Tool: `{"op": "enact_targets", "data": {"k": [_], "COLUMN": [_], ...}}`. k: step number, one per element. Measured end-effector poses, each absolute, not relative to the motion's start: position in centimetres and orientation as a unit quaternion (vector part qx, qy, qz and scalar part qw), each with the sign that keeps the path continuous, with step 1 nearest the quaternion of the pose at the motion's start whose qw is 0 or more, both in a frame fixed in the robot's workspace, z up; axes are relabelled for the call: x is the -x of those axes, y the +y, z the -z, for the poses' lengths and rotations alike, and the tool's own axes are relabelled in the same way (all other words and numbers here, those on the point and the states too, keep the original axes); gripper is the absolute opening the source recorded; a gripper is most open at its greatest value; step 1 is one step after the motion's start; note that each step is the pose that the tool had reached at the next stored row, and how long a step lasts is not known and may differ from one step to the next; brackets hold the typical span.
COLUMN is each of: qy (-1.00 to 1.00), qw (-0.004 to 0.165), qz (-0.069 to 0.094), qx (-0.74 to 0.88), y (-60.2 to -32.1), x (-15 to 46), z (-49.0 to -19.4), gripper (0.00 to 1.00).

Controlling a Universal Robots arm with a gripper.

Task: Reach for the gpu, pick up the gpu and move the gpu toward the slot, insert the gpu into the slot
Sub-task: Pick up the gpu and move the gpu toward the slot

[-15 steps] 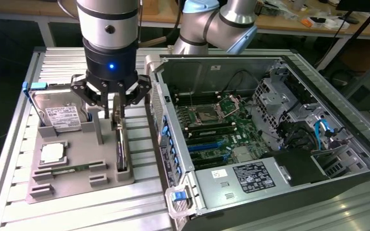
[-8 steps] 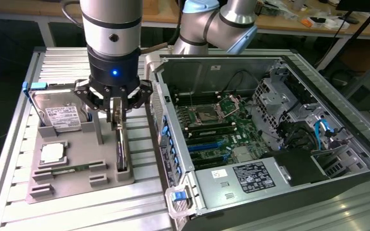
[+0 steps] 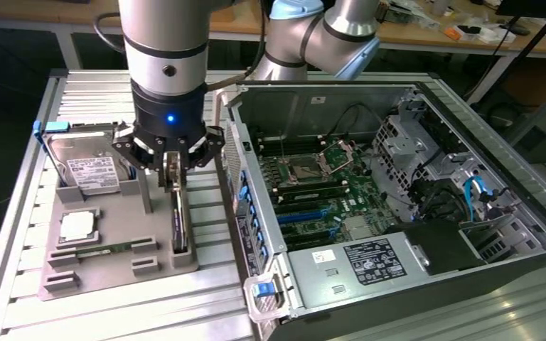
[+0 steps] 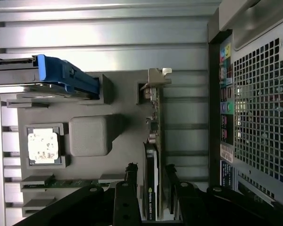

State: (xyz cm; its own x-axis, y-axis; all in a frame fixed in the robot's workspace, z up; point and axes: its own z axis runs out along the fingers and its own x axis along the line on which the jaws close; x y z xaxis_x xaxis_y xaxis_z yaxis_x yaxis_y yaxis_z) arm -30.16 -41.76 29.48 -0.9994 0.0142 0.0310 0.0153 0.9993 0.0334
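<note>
The gpu stands on its long edge in a grey holder tray at the exterior view's left. In the wrist view the gpu shows edge-on, its silver bracket at the far end and its black shroud between my fingers. My gripper hangs right over the card. The gripper is open, with one finger on each side of the shroud and small gaps showing. The blue slot lies on the green motherboard inside the open computer case.
The tray also holds a silver hard drive, a square CPU and a memory stick. The case's rear wall stands close beside the tray. Ribbed aluminium table runs around both.
</note>
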Motion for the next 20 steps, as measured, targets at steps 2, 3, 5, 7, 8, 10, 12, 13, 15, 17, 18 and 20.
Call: {"op": "enact_targets", "data": {"k": [2,3,5,7,8,10,12,13,15,17,18,20], "qy": [-1.000,-1.000,-1.000,-1.000,-1.000,-1.000,-1.000,-1.000,-1.000,-1.000,-1.000,-1.000], "qw": [0.016,0.016,0.016,0.016,0.017,0.018,0.020,0.020,0.022,0.023,0.023,0.024], "qz": [0.017,0.017,0.017,0.017,0.017,0.017,0.017,0.017,0.017,0.017,0.017,0.017], "qx": [0.006,0.005,0.004,0.002,0.002,0.002,0.001,0.001,0.001,0.001,0.001,0.000], "y": [-41.8,-41.8,-41.8,-41.8,-41.9,-42.0,-42.1,-42.1,-42.2,-42.2,-42.3,-42.3], "x": [30.2,30.2,30.2,30.1,30.1,30.0,29.8,29.8,29.7,29.7,29.7,29.7], "z": [-29.0,-28.7,-28.3,-28.0,-27.9,-27.8,-27.6,-27.5,-27.4,-27.1,-27.0,-26.8], "gripper": [0.36,0.36,0.36,0.36,0.36,0.36,0.36,0.36,0.36,0.36,0.36,0.36]}}
